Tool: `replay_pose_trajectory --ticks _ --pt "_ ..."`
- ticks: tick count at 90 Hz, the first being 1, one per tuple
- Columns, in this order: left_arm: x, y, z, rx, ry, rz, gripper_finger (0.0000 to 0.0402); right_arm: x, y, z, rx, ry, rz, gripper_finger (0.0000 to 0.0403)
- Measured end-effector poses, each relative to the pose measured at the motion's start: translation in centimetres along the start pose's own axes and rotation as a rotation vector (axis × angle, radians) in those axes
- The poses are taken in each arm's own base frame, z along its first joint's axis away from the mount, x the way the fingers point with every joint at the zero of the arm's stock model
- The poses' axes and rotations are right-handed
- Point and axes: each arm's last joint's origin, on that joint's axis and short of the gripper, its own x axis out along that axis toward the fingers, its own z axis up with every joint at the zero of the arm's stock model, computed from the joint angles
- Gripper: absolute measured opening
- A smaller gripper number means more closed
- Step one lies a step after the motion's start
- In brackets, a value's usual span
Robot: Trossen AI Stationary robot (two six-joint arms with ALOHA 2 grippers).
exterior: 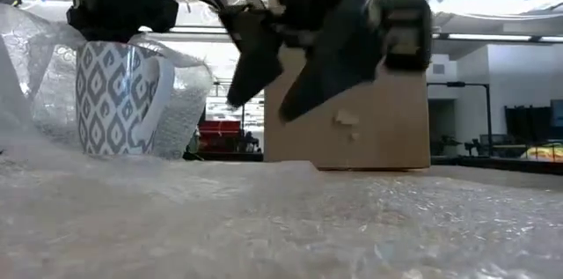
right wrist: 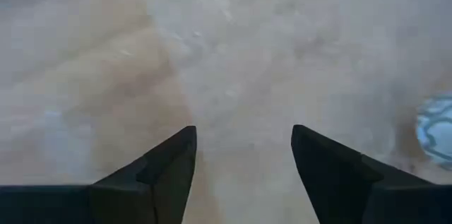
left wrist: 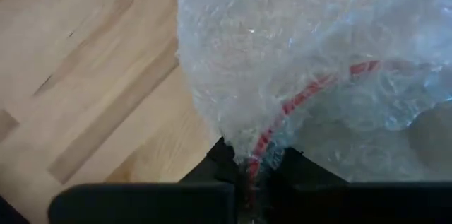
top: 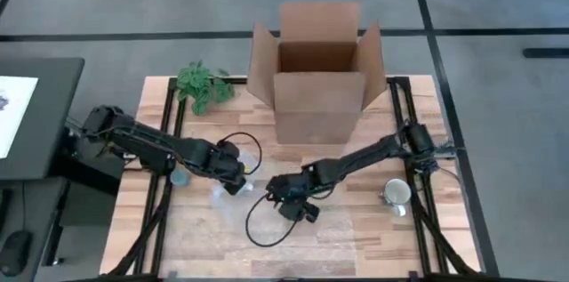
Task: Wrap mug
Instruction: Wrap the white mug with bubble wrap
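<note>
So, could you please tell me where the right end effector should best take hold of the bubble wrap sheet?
Probably at a free edge of the bubble wrap, coming down from above. Part of the sheet lies flat on the table, so only an edge can be pinched. The right end effector hangs open over it; the left end effector already pinches the edge by the mug.

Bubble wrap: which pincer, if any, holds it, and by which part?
The left pincer pinches the bubble wrap at its edge; the right pincer is open, holding nothing.
</note>
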Motion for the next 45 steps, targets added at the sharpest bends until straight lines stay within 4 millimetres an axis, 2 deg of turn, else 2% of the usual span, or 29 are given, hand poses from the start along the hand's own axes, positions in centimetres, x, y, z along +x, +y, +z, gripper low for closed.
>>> replay_pose_trajectory --ticks 18,45 --pt "-0.1 -0.2 -0.3 0.021 0.0 -0.002 0.0004 1.0 0.8 -1.1 0.025 0.081 0.064 0.0209" --pt "-0.1 -0.7 -0.1 -0.006 -0.049 -0.042 0.0004 0.9 0.0 -1.1 0.019 0.08 -0.013 0.0182"
